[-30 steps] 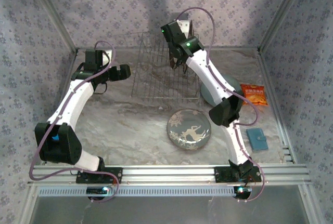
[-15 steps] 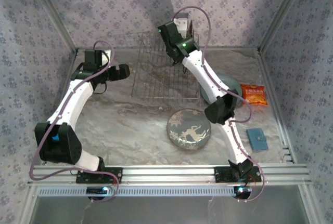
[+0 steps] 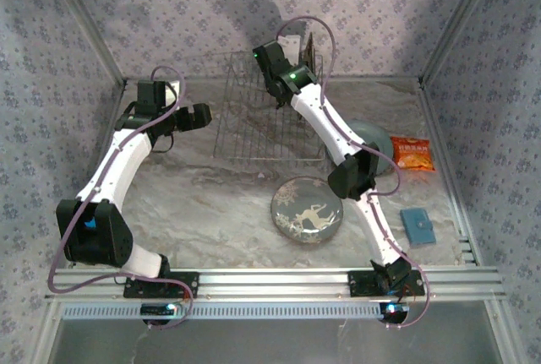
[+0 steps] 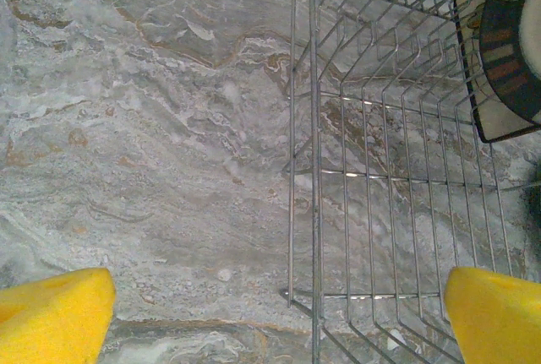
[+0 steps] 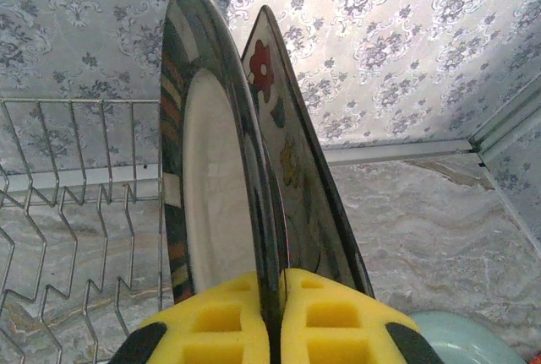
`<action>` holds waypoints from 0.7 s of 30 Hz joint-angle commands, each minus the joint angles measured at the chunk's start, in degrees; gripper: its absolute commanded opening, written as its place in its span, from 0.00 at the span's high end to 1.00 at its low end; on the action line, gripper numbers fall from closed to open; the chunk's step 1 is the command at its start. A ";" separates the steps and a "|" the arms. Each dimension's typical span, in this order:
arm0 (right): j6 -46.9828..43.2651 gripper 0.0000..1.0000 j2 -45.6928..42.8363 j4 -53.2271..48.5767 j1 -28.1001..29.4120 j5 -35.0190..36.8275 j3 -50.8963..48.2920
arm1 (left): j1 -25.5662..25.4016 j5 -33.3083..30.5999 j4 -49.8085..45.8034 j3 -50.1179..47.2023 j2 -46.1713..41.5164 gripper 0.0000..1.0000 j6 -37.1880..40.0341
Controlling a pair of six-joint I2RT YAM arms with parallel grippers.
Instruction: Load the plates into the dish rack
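My right gripper (image 5: pixel 275 313) is shut on the rim of the round dark-brown-rimmed plate (image 5: pixel 211 203), which it holds upright on edge over the back right of the dish rack (image 3: pixel 266 119). The square cream flower-pattern plate (image 5: pixel 287 153) stands right behind it; the pair shows as dark upright plates (image 3: pixel 309 48) from above. The greyish deer plate (image 3: pixel 307 209) lies flat on the table in front of the rack. The pale grey-blue plate (image 3: pixel 378 138) lies to the right, partly under my right arm. My left gripper (image 3: pixel 201 116) hangs open at the rack's left edge (image 4: pixel 314 170), holding nothing.
An orange snack packet (image 3: pixel 412 154) lies at the right edge, and a small blue square pad (image 3: pixel 418 225) sits nearer the front right. Patterned walls close in the back and sides. Bare marble table (image 4: pixel 152 153) stretches left of the rack.
My right gripper has moved slightly down and left over the rack with the brown-rimmed plate, still holding it upright beside the square plate. The left arm has not moved.
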 commanded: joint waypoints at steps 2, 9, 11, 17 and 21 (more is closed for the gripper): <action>-0.21 1.00 0.05 7.79 0.47 7.60 4.34 | 0.44 1.02 0.44 0.64 0.33 0.01 -0.78; 1.34 1.00 2.53 8.04 0.35 8.23 5.41 | 0.46 1.61 0.35 0.84 0.41 0.01 -1.48; 1.93 1.00 2.94 8.09 0.31 7.96 5.50 | 0.51 1.77 0.22 0.86 0.65 0.01 -1.56; 3.60 1.00 4.15 8.09 0.26 7.68 5.79 | 0.51 2.07 -0.31 1.37 0.99 0.01 -1.60; 4.48 1.00 5.12 8.11 0.63 7.57 5.81 | 0.50 2.25 -0.49 1.57 1.00 0.01 -1.56</action>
